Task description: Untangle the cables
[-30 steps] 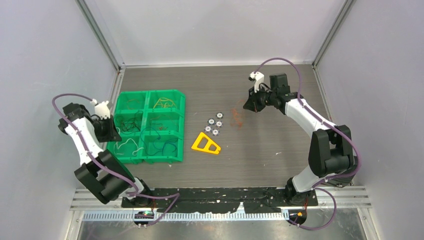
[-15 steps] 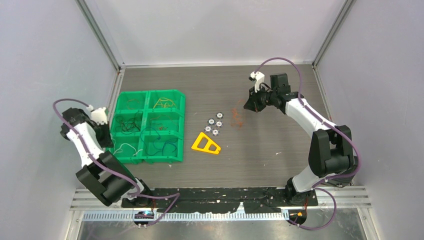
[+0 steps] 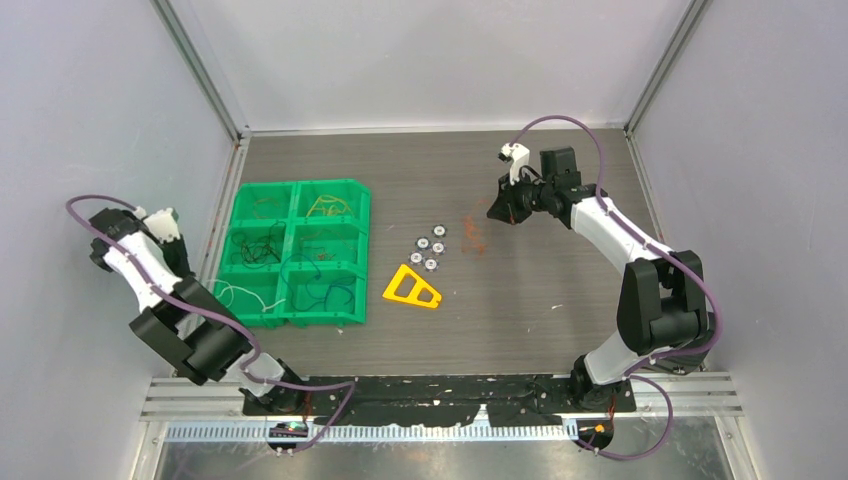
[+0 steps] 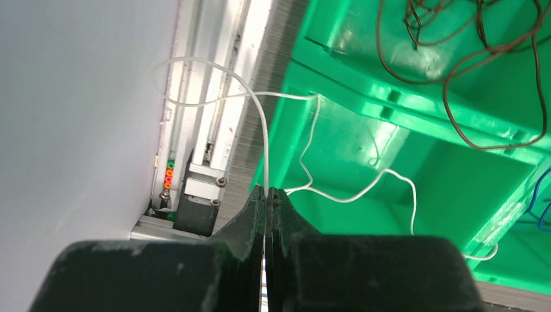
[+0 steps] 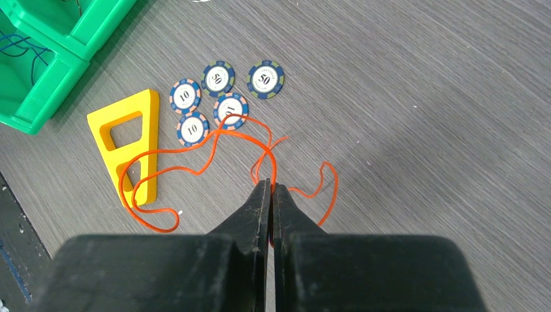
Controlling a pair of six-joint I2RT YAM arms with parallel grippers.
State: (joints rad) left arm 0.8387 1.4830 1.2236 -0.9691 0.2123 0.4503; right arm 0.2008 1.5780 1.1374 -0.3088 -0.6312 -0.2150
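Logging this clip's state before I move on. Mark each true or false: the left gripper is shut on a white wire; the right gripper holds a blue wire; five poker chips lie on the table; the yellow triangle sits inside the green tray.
1. The left gripper is shut on a white wire. True.
2. The right gripper holds a blue wire. False: it is shut on an orange wire.
3. Five poker chips lie on the table. True.
4. The yellow triangle sits inside the green tray. False: it lies on the table, outside the tray.
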